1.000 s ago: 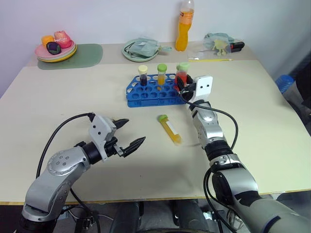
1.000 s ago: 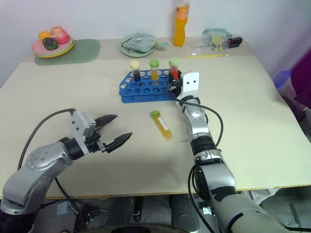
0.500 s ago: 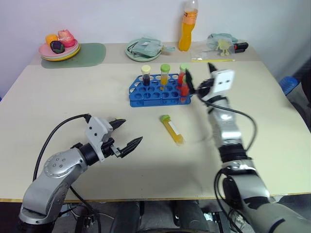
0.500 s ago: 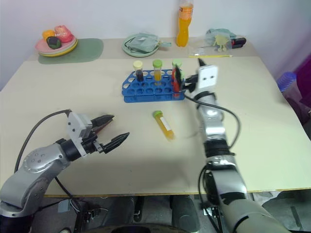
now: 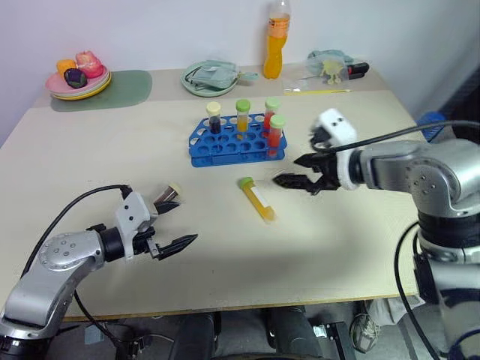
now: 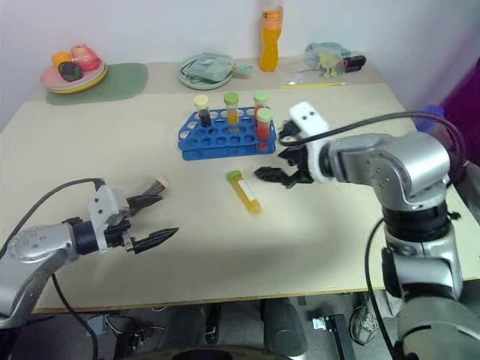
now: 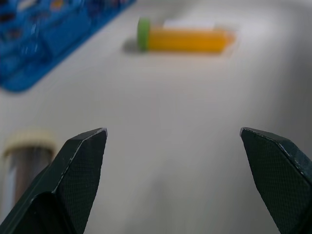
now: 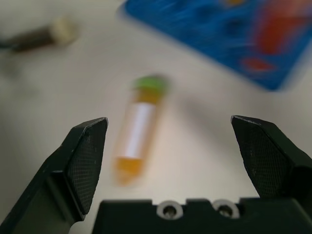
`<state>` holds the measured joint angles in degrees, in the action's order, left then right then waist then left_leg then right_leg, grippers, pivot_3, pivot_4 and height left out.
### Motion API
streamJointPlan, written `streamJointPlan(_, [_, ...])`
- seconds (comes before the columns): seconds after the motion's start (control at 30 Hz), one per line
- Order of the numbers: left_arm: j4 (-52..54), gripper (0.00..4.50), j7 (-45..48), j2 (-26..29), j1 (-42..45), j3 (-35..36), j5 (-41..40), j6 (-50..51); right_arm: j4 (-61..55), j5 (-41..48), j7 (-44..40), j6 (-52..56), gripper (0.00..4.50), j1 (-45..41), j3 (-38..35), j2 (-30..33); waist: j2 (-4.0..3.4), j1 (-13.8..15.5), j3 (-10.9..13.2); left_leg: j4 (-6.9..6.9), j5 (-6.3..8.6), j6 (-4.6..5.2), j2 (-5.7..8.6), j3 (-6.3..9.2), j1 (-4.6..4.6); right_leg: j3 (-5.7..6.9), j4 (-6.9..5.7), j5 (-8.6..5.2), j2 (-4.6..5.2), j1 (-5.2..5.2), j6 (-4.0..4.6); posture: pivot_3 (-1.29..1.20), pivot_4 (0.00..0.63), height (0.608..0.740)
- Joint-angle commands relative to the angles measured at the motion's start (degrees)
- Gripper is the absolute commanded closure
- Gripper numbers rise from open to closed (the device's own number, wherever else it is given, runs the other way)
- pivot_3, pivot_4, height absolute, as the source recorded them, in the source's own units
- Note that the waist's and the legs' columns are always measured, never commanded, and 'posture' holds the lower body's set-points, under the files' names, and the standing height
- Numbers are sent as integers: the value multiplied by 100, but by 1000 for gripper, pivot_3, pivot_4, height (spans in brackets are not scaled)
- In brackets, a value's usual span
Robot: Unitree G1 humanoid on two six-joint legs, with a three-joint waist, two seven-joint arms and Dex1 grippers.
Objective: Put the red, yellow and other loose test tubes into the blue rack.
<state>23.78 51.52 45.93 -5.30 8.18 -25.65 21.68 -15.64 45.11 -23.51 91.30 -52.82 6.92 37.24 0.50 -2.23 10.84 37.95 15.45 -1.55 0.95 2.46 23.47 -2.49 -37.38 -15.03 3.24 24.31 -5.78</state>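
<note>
Hanging with its two black fingers spread wide and nothing between them, the right gripper (image 5: 294, 171) sits just beside the yellow tube (image 5: 257, 200), which lies flat on the table (image 5: 360, 247) with its green cap toward the blue rack (image 5: 225, 148). The left gripper (image 5: 174, 222) is also spread apart and empty, low over the table; close by its upper finger lies a dark tube (image 5: 166, 196) with a pale cap, loose as well. In the rack four tubes stand upright: a dark one, an orange one and two red ones (image 5: 275, 133) at the right end. Two tubes look left to place. I judge the main risk to be the round yellow tube rolling or skidding away if one finger meets it before the other, since it lies at an angle to the fingers. A grip near the cap could also let it tilt. The standing red tubes are near enough that a careless swing toward the rack might knock them.
</note>
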Motion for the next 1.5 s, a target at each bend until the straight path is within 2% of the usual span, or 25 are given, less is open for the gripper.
streamJointPlan(0.03, [-83,0,170,-7,53,-4,82,-307,887,884,1428,120,19,-386,535,-192,6,18,-2,1,1,2,7,-1,4,0,5,1,9,0,-2,0,150,729])
streamJointPlan(0.2, [146,0,125,-136,-95,-12,5,-295,2208,2207,3314,120,19,-792,885,-591,8,11,-1,6,11,21,25,-26,10,-7,13,2,40,3,-4,0,150,729])
streamJointPlan(0.4, [293,0,105,-243,-369,-25,39,-365,3173,3553,5017,120,19,-1119,993,-1043,7,-33,-1,2,15,27,13,-38,10,-9,9,3,34,15,-5,0,150,729])
streamJointPlan(0.53, [292,0,78,-334,-488,-24,78,-457,3541,3932,5878,120,19,-1169,976,-1251,7,-24,-1,2,15,27,14,-41,10,-8,8,3,32,14,-5,0,150,729])
streamJointPlan(0.67, [228,0,86,-434,-637,-48,169,-659,3762,4062,6403,120,19,-1165,873,-1447,7,-27,-1,3,15,29,14,-45,10,-9,8,3,31,15,-6,0,150,729])
streamJointPlan(0.77, [201,0,95,-487,-710,-64,202,-762,3836,4100,6641,120,836,-1143,803,-1539,6,-29,-2,3,15,29,14,-46,10,-8,8,4,29,14,-7,0,150,729])
streamJointPlan(0.87, [151,0,111,-521,-762,-76,233,-857,3815,4112,6778,120,2250,-1158,687,-1605,6,-32,-2,3,16,29,13,-46,10,-8,8,4,24,15,-7,0,150,729])
streamJointPlan(0.9, [133,0,116,-526,-769,-76,240,-878,3814,4154,6790,120,2772,-1186,633,-1624,6,-29,-2,3,16,30,13,-46,10,-8,8,4,24,15,-7,0,150,729])
streamJointPlan(1.0, [111,0,121,-532,-754,-69,247,-882,3583,4176,6731,120,2772,-1245,441,-1640,6,-29,-2,3,16,30,14,-47,10,-8,8,4,22,14,-7,0,150,729])
streamJointPlan(1.1, [154,0,55,-515,-633,-25,212,-749,2772,3883,6159,100,2772,-1287,150,-1497,4,-30,-1,3,16,31,13,-46,11,-7,9,3,20,15,-7,0,150,729])
streamJointPlan(1.2, [280,0,-121,-596,-603,118,72,-589,1254,3422,4674,-854,2772,-867,-249,-1205,4,-12,-1,3,18,33,12,-43,14,-5,12,3,15,15,-8,0,150,729])
streamJointPlan(1.27, [353,0,-258,-675,-572,175,-29,-490,595,2668,3722,-1986,2772,-437,-380,-1162,11,-17,-6,4,22,40,12,-40,14,-3,18,4,15,12,-13,0,150,729])
streamJointPlan(1.3, [392,0,-330,-711,-535,174,-62,-433,423,2186,3411,-2270,2772,-289,-188,-981,11,-23,-6,5,23,42,12,-41,14,-3,22,6,15,8,-19,0,150,729])
streamJointPlan(1.4, [596,0,-501,-766,-407,61,-99,-213,611,1431,3135,-2139,2772,160,164,-620,17,-12,-9,10,23,42,13,-45,9,-5,21,9,19,3,-25,0,150,729])
streamJointPlan(1.5, [722,0,-523,-741,-342,30,-171,-35,571,1462,2875,-1715,2772,259,49,-689,9,-22,-4,12,23,41,13,-48,7,-10,19,9,27,3,-24,0,150,729])
